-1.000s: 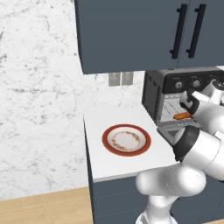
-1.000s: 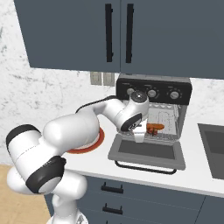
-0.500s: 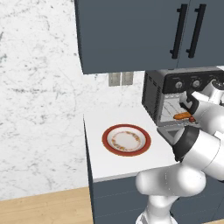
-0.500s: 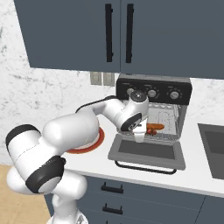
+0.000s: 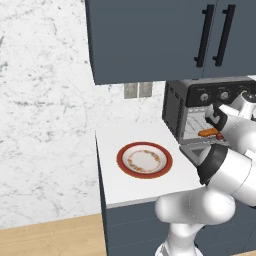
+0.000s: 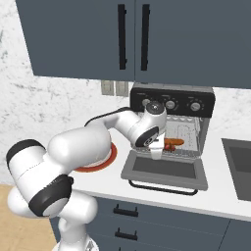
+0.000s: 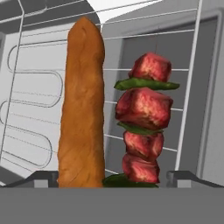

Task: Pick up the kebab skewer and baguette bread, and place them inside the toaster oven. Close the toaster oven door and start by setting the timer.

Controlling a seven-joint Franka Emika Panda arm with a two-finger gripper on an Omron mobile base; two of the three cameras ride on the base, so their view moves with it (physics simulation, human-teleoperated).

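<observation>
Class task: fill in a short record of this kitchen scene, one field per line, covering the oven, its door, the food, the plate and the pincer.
oven: on the counter, under dark cabinets
door: open, folded down flat
baguette: on the rack inside the oven
skewer: on the rack beside the baguette, apart from it
plate: on the counter, bare
pincer: open, at the oven's mouth, holding nothing

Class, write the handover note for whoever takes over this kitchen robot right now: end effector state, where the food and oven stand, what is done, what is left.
End effector: open, holding nothing, at the mouth of the toaster oven.
Baguette and kebab skewer: side by side on the wire rack inside the oven.
Oven door: folded down flat, open.
Plate: on the counter, left of the oven, bare.
Done: both foods are in.
Left: draw the arm out, lift the door shut, turn the timer knob.
</observation>
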